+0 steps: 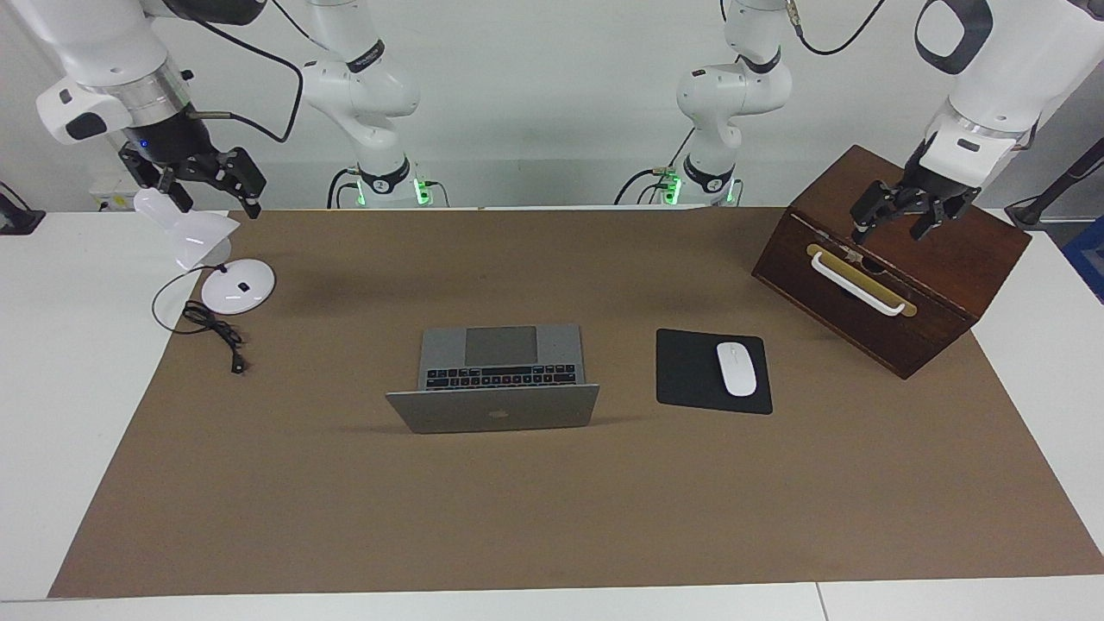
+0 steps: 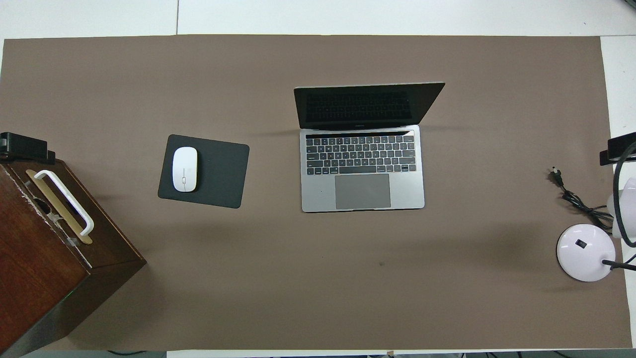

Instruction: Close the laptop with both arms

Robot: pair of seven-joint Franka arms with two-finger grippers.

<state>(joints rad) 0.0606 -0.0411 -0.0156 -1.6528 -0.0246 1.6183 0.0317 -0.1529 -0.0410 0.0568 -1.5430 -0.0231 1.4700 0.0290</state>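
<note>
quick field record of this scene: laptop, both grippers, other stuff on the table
laptop: open, lid up, mid-mat
left gripper: open, over the wooden box, holding nothing
right gripper: open, over the white lamp, holding nothing
mouse: on black mouse pad, beside laptop toward left arm's end
contact with laptop: none

A matt silver metal finish is seen on the laptop (image 2: 362,191), its screen glossy black. The box (image 1: 940,250) is dark varnished wood. The mouse (image 2: 184,169) and lamp base (image 2: 582,251) are glossy white plastic; the mouse pad (image 2: 218,174) is matt black.
</note>
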